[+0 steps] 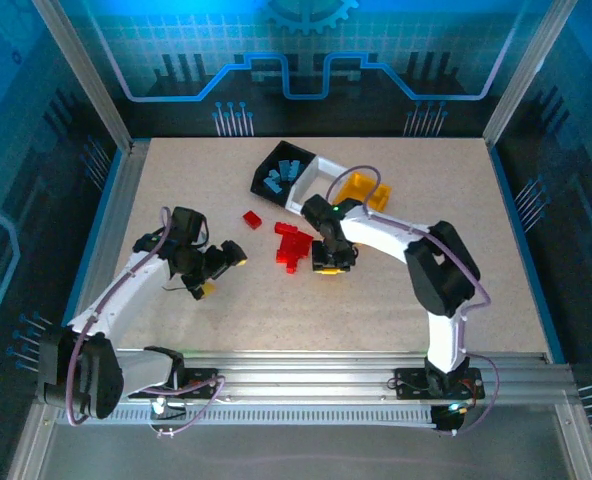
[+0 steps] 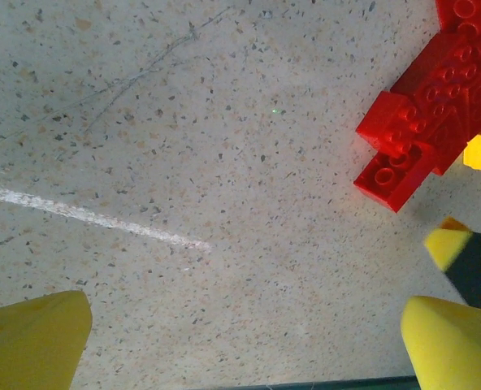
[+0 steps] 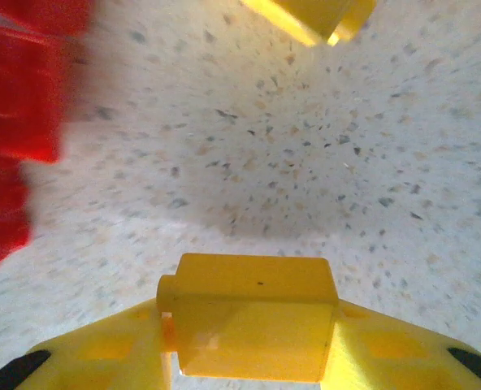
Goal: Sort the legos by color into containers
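Observation:
Three joined containers stand at the back: a black bin (image 1: 279, 168) holding blue legos, a white bin (image 1: 317, 183) and a yellow-orange bin (image 1: 367, 190). A heap of red legos (image 1: 293, 244) (image 2: 423, 122) lies mid-table, and one red brick (image 1: 252, 219) sits apart on its left. My right gripper (image 1: 332, 266) (image 3: 253, 345) is low, just right of the heap, shut on a yellow brick (image 3: 253, 305) that touches both fingers. Another yellow brick (image 3: 309, 16) lies ahead of it. My left gripper (image 1: 223, 272) (image 2: 244, 349) stands open over bare table left of the heap, nothing between its fingertips (image 2: 29, 341).
The speckled table (image 1: 376, 310) is walled by a metal frame, with a rail along the near edge (image 1: 306, 385). A white scratch (image 2: 94, 215) marks the surface under the left gripper. The right arm's links (image 1: 431, 265) arc over the right half.

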`<state>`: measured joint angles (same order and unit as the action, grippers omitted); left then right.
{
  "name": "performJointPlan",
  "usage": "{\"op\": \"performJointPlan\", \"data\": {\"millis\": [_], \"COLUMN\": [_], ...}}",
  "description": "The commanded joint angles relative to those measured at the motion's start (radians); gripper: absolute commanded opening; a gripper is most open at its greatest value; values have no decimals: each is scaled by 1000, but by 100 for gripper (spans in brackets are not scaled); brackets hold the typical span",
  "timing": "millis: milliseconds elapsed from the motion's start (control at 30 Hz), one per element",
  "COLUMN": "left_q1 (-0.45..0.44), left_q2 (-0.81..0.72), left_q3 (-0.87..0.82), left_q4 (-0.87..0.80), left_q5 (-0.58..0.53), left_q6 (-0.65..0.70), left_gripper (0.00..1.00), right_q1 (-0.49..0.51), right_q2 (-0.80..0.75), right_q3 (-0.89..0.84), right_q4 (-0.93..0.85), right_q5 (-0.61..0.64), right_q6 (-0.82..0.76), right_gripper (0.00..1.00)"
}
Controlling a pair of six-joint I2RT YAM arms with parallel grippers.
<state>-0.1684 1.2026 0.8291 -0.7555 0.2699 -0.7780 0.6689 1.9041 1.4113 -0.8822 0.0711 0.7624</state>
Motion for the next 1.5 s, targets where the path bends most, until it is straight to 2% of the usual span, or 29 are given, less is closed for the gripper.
{"op": "performJointPlan", "data": {"millis": [0, 233, 467, 1000, 1067, 1167, 1267, 1467], "left_q1": [-7, -35, -98, -171, -179, -181, -181, -181], "left_q2": [-17, -19, -18, 23, 39, 59, 74, 98], "left_q3": [12, 17, 57, 109, 121, 131, 137, 136], "left_q4": [-44, -53, -123, -173, -168, -159, -148, -115], "left_q5": [22, 22, -26, -74, -75, -72, -73, -73], "left_q6": [44, 48, 120, 227, 232, 227, 222, 190], "left_gripper": [99, 99, 99, 99, 99, 99, 99, 99], "right_q1": [-11, -119, -215, -305, -310, -310, -296, -201], "right_q2": [-88, -12, 81, 236, 251, 256, 209, 76], "right_q3": [82, 241, 341, 487, 506, 528, 488, 301], "right_q4": [-52, -80, -84, -116, -122, -142, -143, -108], "right_q5": [35, 68, 76, 54, 51, 57, 74, 44], "right_q6": [-12, -80, -110, -131, -132, -130, -107, 6], "right_gripper": [43, 43, 43, 44, 48, 61, 69, 73]}}
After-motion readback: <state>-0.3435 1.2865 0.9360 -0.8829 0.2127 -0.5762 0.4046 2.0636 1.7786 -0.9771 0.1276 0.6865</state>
